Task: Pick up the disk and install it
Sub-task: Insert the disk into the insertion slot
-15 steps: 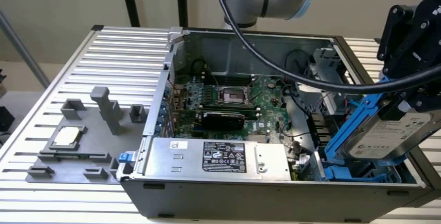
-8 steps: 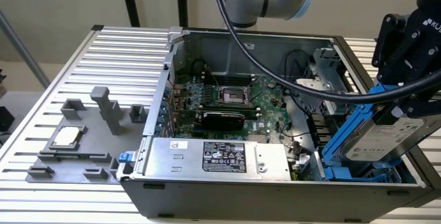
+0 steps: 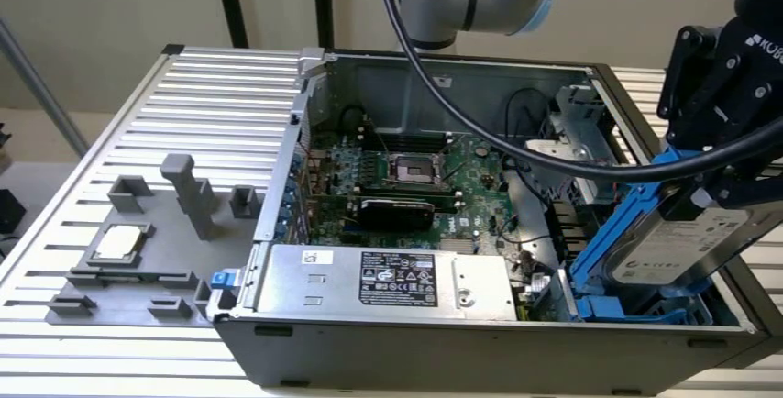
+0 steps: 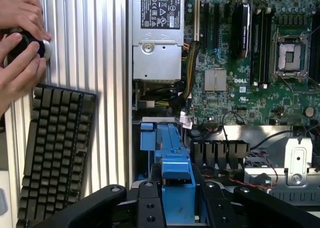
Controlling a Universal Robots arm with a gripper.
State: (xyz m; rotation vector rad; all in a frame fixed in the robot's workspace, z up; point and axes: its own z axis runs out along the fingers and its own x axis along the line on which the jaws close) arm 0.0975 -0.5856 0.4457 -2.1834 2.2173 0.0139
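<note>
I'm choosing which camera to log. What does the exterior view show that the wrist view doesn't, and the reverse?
Exterior view: the white label on the disk and a grey fixture with a silver chip. Wrist view: a keyboard and a person's hands. Both: the gripper clamping the blue carrier, the motherboard, the power supply.

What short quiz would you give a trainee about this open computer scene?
1. True or false: the black tool holds the rectangular silver-grey hard drive in its blue plastic carrier.
2. The drive is: A flat on the ribbed table; B tilted, at the open grey metal computer case's end on the exterior view's right; C standing on the motherboard.
3. Fill in: in the wrist view, a person's hands are next to a black ____.
Key: 1 true; 2 B; 3 keyboard.
</note>
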